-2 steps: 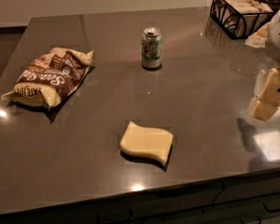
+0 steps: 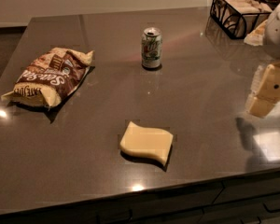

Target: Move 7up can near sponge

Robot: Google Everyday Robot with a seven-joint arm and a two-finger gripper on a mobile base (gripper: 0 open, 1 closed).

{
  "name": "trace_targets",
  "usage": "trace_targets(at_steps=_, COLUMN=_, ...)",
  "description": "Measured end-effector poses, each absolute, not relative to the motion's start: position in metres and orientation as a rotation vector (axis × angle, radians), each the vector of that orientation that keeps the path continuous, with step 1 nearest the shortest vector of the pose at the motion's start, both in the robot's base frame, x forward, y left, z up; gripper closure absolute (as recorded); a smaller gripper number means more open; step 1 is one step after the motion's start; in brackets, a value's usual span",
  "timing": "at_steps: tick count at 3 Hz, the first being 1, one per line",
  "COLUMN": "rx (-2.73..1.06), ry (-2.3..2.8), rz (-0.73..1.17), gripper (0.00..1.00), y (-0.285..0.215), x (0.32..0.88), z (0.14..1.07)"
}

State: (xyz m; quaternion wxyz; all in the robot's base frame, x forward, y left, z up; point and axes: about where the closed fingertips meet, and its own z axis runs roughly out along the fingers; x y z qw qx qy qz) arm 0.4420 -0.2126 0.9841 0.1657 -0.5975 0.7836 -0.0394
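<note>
Counter (image 2: 84, 176) seen from its front edge, items listed left to right.

(a) At the left you saw one chip bag (image 2: 51, 78), brown and cream and crinkled. It lay flat close to the counter's left edge, its pale end pointing toward that edge.

(b) Back of centre stood one can (image 2: 151, 48), upright with its shiny top up. It was well apart from the bag, and bare counter lay on every side of it. The far edge ran behind it with open surface between.

(c) Nearer you lay one sponge (image 2: 146, 143), flat, pale yellow and wavy-edged, near the front edge but not overhanging it. You had a strip of bare counter between can and sponge, the two well apart and roughly in line from back to front. Bare surface also lay to the sponge's left and right.

(d) At the back right corner sat one black wire basket (image 2: 238, 13) holding pale items. It touched neither the can nor the sponge.

(e) At the right border hung the one gripper (image 2: 267, 93), cream-coloured and partly cut off by the frame. It was above the counter's right side, well apart from both can and sponge and holding nothing. You could not tell how wide its grip stood.
</note>
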Motion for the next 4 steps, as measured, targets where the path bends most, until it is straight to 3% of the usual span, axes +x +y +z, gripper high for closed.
trace_targets(at_steps=4, rx=-1.167, ry=2.246, rz=-0.019, gripper=0.0, y=-0.142, x=0.601, z=0.964)
